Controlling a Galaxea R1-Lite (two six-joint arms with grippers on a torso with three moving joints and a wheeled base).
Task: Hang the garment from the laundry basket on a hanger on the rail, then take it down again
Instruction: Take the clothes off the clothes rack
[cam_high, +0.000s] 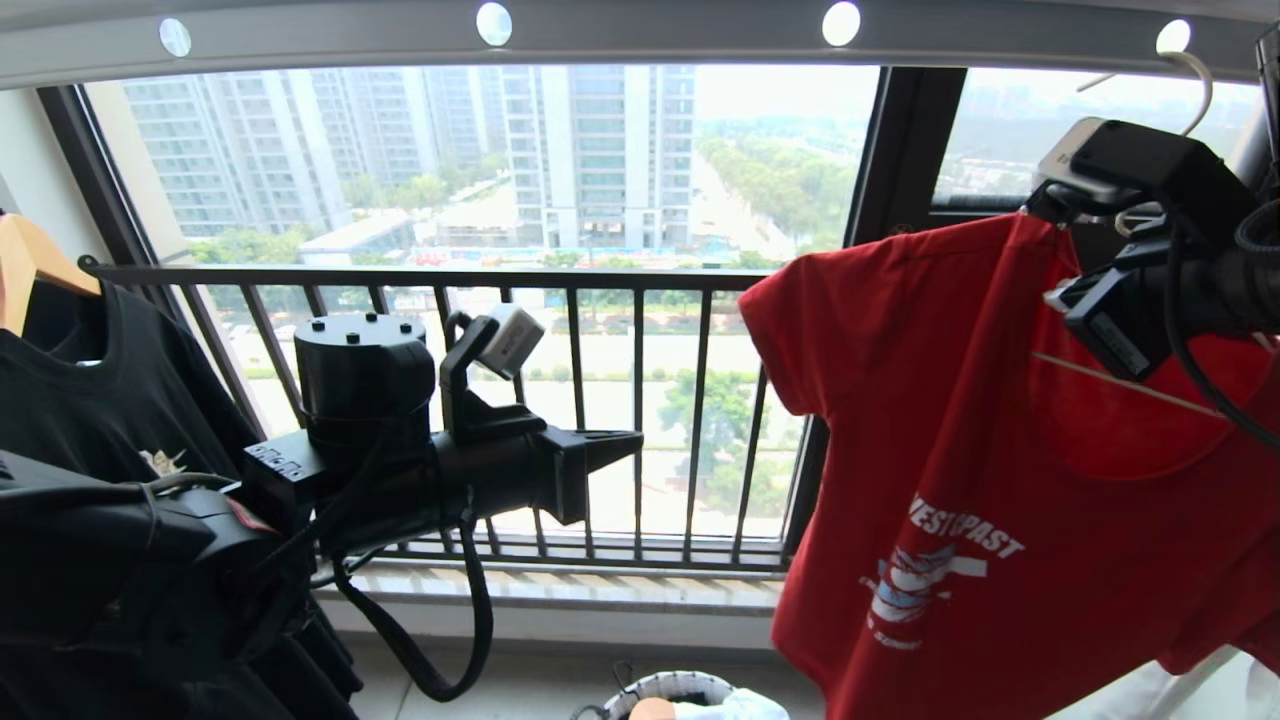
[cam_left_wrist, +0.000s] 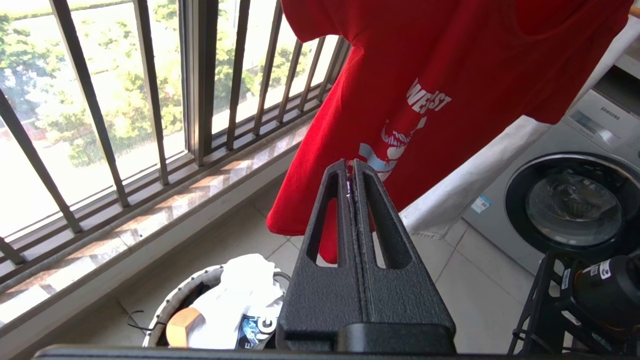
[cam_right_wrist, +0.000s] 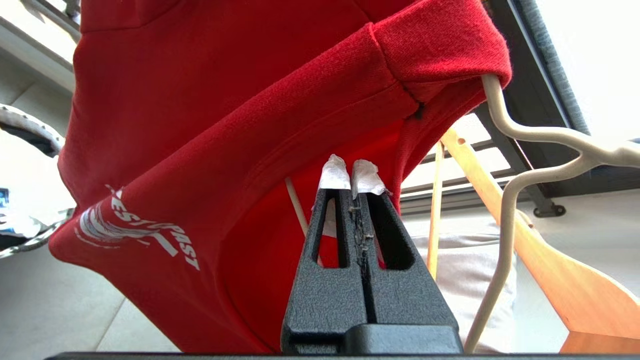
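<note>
My right tool (cam_right_wrist: 352, 175) is clenched on nothing, its tips touching the red garment (cam_high: 1000, 500) that hangs on the pale hanger (cam_right_wrist: 505, 220) under the rail (cam_high: 640, 35) at two o'clock, while my left tool (cam_left_wrist: 350, 167), also clenched and empty, hovers to the left of the red garment

Red garment (cam_right_wrist: 210, 125) matt knit cloth; hanger (cam_right_wrist: 520, 145) smooth pale coated wire; right claw (cam_right_wrist: 352, 182) rough black plastic.

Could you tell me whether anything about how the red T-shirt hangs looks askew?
Yes: the red T-shirt sits lopsided on the pale hanger, bunched at one shoulder, its hem slanting.
</note>
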